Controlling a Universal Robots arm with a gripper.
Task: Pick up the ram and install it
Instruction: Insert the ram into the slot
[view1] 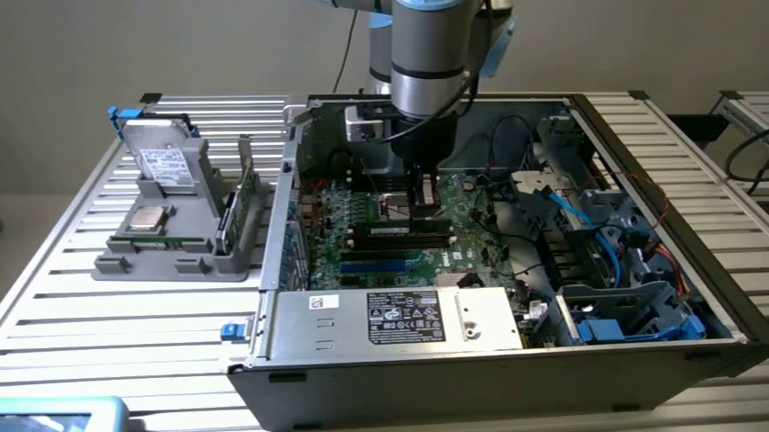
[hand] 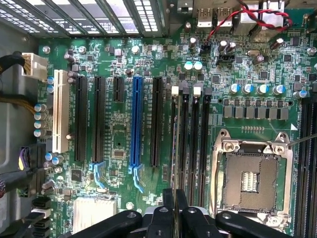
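The ram (view1: 397, 230) is a long dark strip with a small white label. It stands on edge along the black memory slots of the green motherboard (view1: 474, 202) inside the open computer case. My gripper (view1: 422, 214) reaches straight down onto it, shut on its top edge. In the wrist view the two black fingers (hand: 168, 206) stand pressed close together, and the ram (hand: 174, 148) runs away from them as a thin line over the slot with a white latch. Whether the strip is fully down in the slot I cannot tell.
Black and blue expansion slots (hand: 136, 124) and an empty processor socket (hand: 250, 181) flank the memory slots. Cables (view1: 577, 225) and the power supply (view1: 402, 317) crowd the case. Outside it, at the exterior view's left, a grey holder (view1: 180, 243) carries a drive, a silver chip and a green strip.
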